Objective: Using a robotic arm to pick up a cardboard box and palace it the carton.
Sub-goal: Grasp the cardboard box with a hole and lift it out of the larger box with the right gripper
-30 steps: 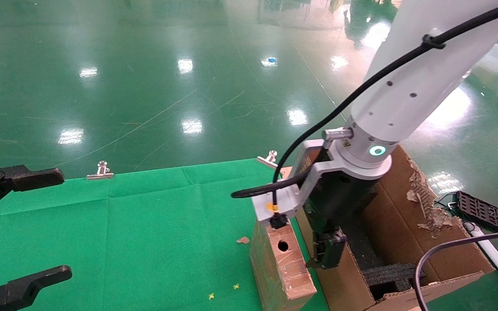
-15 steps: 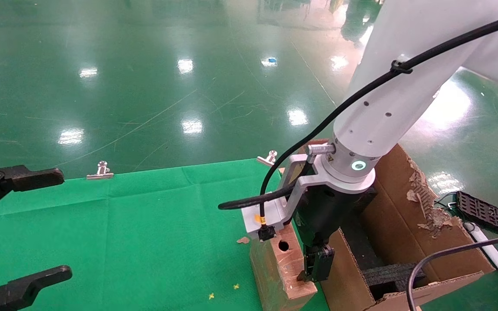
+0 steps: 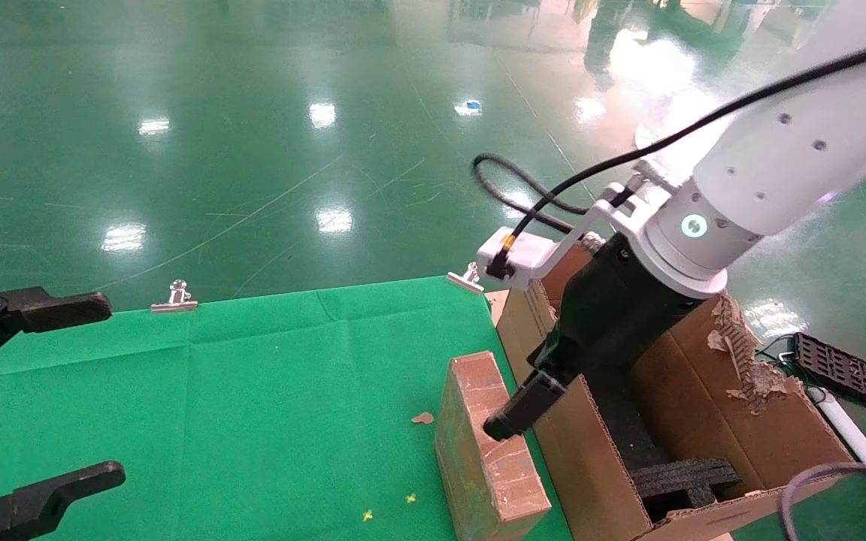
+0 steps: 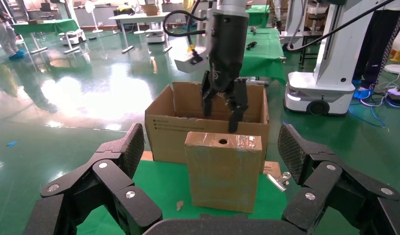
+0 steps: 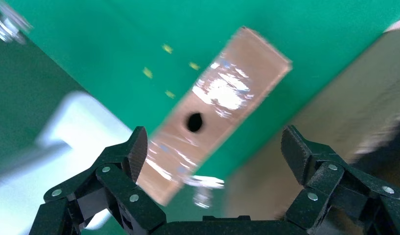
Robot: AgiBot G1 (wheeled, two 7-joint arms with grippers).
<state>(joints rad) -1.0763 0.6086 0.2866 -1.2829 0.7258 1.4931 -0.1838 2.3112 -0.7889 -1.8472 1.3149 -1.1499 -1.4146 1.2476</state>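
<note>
The green cloth (image 3: 237,391) covers the work surface and takes up the lower left of the head view, pinned along its far edge by two metal binder clips (image 3: 174,299).

Off its right edge stands the carton (image 3: 711,406), big and brown with ragged torn flaps, black foam blocks (image 3: 685,477) in the bottom and small black print on the side you see from the left wrist view.

The robotic arm (image 3: 786,165) comes in from the upper right, white tube with a black cable running along it, and its right gripper (image 3: 523,406) hangs tilted over the carton's near wall, right above the cardboard box (image 3: 482,443). Its fingers are spread wide with nothing between them (the right wrist view looks straight down through the gap at the box's narrow top edge and its round hole).

The cardboard box is on the cloth, standing upright on a narrow edge just beside the carton's outer wall, not inside it. Whether one fingertip actually touches the box top, I can't tell.

The left gripper (image 3: 34,391) is parked at the left edge over the cloth, fingers wide apart, empty, well away from the box.

A tiny cardboard scrap (image 3: 423,418) lies on the cloth near the box.
</note>
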